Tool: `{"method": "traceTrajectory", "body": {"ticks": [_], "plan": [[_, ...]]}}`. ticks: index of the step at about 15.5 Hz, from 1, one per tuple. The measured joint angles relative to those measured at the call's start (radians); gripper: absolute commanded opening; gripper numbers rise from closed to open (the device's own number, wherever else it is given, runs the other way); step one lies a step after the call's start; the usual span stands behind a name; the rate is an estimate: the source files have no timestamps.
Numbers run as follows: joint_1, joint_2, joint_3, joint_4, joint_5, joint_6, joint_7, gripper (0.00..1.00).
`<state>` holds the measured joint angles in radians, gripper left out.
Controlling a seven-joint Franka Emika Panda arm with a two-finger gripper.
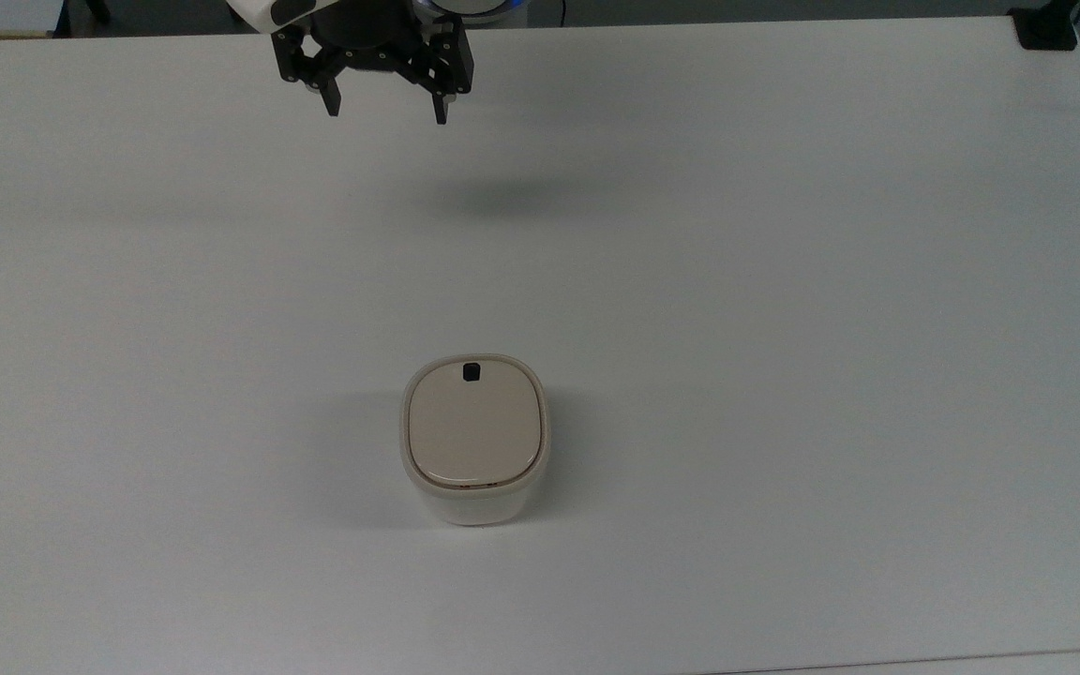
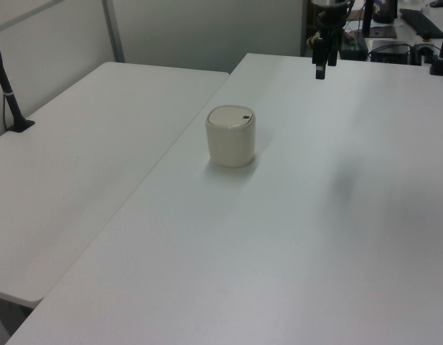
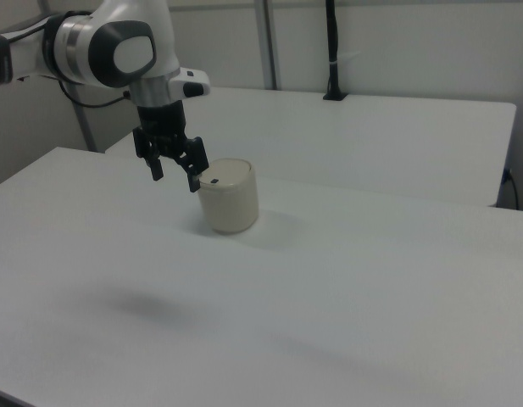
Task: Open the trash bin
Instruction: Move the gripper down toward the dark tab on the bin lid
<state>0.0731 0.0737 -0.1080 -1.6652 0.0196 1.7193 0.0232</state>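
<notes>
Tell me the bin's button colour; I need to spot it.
Black, on the beige lid of the trash bin; clearest in the top view.

Bare table [image 1: 784, 281] around trash bin [image 1: 474, 436] — unobstructed.

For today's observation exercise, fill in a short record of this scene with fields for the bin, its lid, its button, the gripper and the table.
bin: small cream trash bin, upright on the table
lid: flat beige lid, closed
button: small black button near the lid edge facing the arm
gripper: gripper open, raised above the table, apart from the bin
table: white table
</notes>
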Motion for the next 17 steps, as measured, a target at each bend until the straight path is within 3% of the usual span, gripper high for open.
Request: {"method": "traceTrajectory", "body": {"ticks": [6,7,8,10,12,15,17], "plan": [[0.0,0.017,0.0,0.0,-0.001,0.015,0.0,1.0],[0.0,0.021,0.0,0.001,-0.001,0.016,0.0,0.95],[0.0,0.024,0.0,0.001,-0.001,0.017,0.0,0.78],[0.0,0.031,0.0,0.001,-0.001,0.017,-0.001,0.34],[0.0,0.039,0.0,0.001,0.0,0.046,-0.024,0.02],[0.0,0.069,0.0,0.001,0.009,0.188,-0.064,0.0],[0.003,0.1,0.001,0.0,0.041,0.365,-0.068,0.0]]}}
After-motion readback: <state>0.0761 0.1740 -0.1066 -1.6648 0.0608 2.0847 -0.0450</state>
